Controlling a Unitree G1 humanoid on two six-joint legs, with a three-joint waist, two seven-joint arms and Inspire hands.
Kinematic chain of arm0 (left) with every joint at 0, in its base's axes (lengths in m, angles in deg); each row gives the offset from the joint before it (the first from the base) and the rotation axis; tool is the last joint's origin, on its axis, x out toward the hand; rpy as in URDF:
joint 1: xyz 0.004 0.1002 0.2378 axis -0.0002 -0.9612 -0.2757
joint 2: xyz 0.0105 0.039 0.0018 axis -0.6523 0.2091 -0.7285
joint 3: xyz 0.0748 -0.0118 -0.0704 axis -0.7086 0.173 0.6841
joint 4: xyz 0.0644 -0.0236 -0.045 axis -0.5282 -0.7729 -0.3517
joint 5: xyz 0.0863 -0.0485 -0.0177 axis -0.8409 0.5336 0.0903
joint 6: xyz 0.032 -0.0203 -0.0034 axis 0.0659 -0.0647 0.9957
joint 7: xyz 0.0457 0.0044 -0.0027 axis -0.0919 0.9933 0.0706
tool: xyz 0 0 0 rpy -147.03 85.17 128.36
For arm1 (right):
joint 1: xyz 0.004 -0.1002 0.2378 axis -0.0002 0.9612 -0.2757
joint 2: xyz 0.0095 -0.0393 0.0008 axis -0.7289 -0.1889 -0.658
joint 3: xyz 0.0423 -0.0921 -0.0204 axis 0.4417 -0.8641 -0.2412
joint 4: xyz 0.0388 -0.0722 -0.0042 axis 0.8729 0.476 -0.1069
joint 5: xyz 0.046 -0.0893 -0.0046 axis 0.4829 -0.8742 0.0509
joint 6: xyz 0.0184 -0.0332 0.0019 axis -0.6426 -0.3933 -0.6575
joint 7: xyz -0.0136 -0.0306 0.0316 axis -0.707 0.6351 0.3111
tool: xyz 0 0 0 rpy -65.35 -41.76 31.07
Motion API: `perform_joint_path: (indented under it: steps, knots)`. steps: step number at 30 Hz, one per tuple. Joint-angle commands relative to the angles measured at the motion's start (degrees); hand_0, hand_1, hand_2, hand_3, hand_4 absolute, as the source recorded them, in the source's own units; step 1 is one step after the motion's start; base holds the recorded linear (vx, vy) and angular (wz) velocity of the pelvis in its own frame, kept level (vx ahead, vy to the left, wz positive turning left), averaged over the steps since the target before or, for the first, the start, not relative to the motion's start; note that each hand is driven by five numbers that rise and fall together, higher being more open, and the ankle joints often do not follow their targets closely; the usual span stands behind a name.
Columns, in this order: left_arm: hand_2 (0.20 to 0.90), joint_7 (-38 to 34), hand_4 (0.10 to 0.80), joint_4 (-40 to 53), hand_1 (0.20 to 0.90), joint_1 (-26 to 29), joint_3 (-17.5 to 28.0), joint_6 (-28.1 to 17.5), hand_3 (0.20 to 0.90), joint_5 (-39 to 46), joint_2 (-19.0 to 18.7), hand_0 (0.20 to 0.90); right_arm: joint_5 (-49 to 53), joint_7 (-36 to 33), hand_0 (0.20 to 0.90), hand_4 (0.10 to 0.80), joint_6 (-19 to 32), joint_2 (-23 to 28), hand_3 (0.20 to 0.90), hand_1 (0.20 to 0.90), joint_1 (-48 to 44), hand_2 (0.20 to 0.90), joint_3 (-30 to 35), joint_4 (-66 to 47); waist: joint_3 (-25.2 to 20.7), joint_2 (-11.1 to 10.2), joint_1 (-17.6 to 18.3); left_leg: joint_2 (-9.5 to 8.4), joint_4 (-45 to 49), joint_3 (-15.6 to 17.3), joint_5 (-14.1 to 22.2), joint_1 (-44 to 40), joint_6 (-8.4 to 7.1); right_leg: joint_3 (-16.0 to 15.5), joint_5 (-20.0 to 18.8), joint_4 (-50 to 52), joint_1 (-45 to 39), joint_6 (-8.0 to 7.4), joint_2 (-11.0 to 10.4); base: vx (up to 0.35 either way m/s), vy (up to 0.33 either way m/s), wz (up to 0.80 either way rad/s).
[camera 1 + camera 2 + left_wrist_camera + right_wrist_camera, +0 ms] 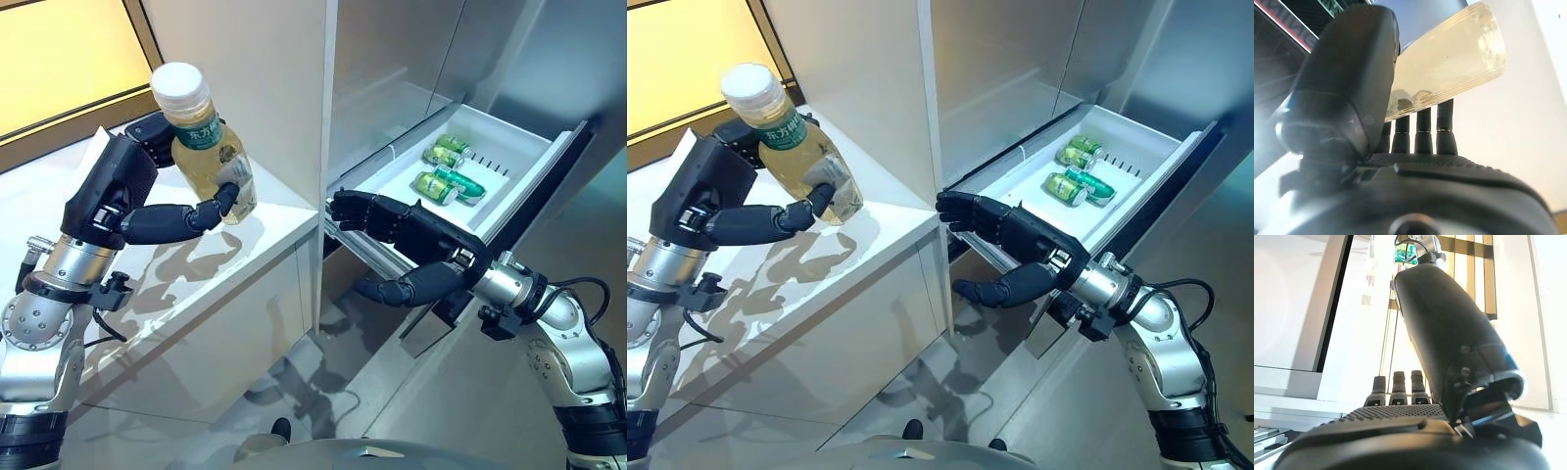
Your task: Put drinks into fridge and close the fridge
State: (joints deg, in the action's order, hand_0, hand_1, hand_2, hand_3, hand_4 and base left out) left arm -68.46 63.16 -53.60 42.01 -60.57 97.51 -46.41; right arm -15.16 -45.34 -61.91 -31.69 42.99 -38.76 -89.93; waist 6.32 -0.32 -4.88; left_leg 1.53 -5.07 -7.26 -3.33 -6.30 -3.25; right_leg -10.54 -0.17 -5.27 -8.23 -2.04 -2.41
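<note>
The right hand (pixel 411 240) reaches in from the lower right with its fingers stretched straight toward the left and its thumb spread below them; it holds nothing, and its fingertips hover just before the front corner of the open fridge drawer (pixel 519 147). In the right wrist view the same hand (pixel 1400 416) shows straight fingers with only bright background past them. The left hand (pixel 132 201) comes in from the lower left above the white counter (pixel 245 240) and is closed on a bottle of pale yellow drink (pixel 208 147): the fingers wrap round the body from behind, the thumb lies in front, and the bottle is lifted clear of the counter, tilted with its white cap (pixel 179 84) leaning up and to the left. A green label rings the bottle's neck. The left wrist view confirms the grasp, the fingers (pixel 1420 132) lying under the clear bottle (pixel 1449 68) with the thumb pressed on its near side. Further off, the white drawer is pulled out from the silver fridge (pixel 392 69), and four green drink cans (pixel 446 171) lie on their sides near the middle of its floor, close together. Behind the counter, at the far left, stands a panel lit warm yellow (pixel 59 49).
</note>
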Motion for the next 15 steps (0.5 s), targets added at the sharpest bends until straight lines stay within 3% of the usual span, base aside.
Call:
perform_joint_path:
  steps: [1,15]
  knots:
    - [0.3,-1.03,0.1,5.49,0.3,7.04,4.45,-7.83,0.2,7.25,-4.86,0.3,5.53,-3.02,0.9,0.8,2.76,0.76,0.9,0.9,-5.04,0.9,-0.09,-1.3,-5.51,-0.38,1.05,-5.08,0.07,2.26,2.88,-0.21,3.99,1.48,-1.61,0.92,0.84,-1.88,0.01,0.0,0.0,0.0]
    - [0.3,1.39,0.1,6.13,0.3,11.77,-1.66,-4.41,0.2,9.4,-5.94,0.3,6.59,-7.26,0.9,0.8,-0.81,1.2,0.9,0.9,-11.5,0.9,-6.53,1.78,-5.44,-0.51,0.11,-5.28,0.07,1.74,3.06,-0.63,4.04,1.03,-1.5,0.9,0.33,-1.78,-0.08,0.0,0.0,0.0]
